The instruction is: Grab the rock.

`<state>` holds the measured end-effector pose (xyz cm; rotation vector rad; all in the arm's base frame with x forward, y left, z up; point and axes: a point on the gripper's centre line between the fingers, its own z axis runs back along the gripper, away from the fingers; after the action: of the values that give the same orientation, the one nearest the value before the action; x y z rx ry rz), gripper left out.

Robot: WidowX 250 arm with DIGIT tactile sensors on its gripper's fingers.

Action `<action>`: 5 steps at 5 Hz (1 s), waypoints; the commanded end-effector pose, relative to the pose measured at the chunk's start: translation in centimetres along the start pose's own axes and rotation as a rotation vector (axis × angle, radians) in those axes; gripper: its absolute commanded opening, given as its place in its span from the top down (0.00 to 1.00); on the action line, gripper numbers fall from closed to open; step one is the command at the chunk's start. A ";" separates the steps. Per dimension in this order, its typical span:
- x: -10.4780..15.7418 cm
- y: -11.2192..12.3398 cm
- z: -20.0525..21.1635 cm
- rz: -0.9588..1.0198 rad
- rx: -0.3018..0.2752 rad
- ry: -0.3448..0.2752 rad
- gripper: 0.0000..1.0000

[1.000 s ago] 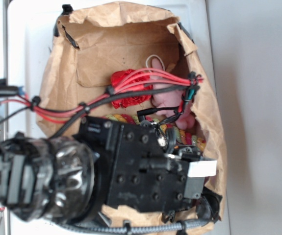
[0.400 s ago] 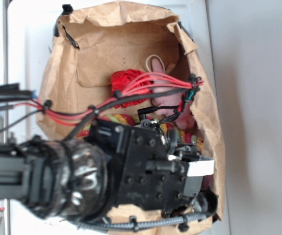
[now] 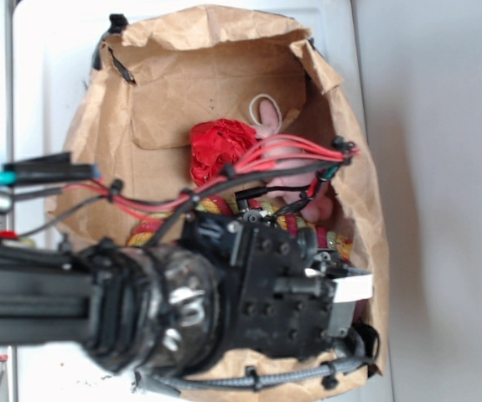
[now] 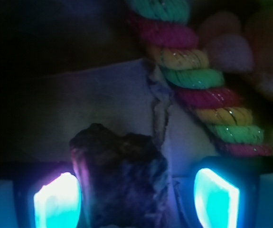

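Observation:
The rock (image 4: 119, 175), a dark bumpy lump, lies on the paper floor of the bag in the wrist view. It sits between the two glowing pads of my gripper (image 4: 137, 199). The left pad (image 4: 55, 204) is against the rock's side. The right pad (image 4: 217, 197) stands apart from it with a strip of paper showing between, so the gripper is open around the rock. In the exterior view the black wrist body (image 3: 282, 293) covers both the rock and the fingers.
A brown paper bag (image 3: 199, 75) walls in the whole space. Inside lie a red rose-like ball (image 3: 221, 144), a pink plush (image 3: 267, 113) and a multicoloured twisted rope (image 4: 198, 80) just behind the rock. Red and black cables (image 3: 249, 163) span the bag's mouth.
The arm has shifted right and deeper into the bag. Its cables have swung lower, uncovering more of the red ball.

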<state>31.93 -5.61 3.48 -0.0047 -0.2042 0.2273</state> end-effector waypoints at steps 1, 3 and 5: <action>-1.4 -1.4 0.7 -0.042 -0.013 -0.021 0.00; -1.3 -1.1 1.1 -0.026 -0.016 -0.035 1.00; -0.2 1.5 3.9 0.018 -0.058 -0.060 1.00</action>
<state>29.24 -4.58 4.70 -0.0357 -0.1834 0.2310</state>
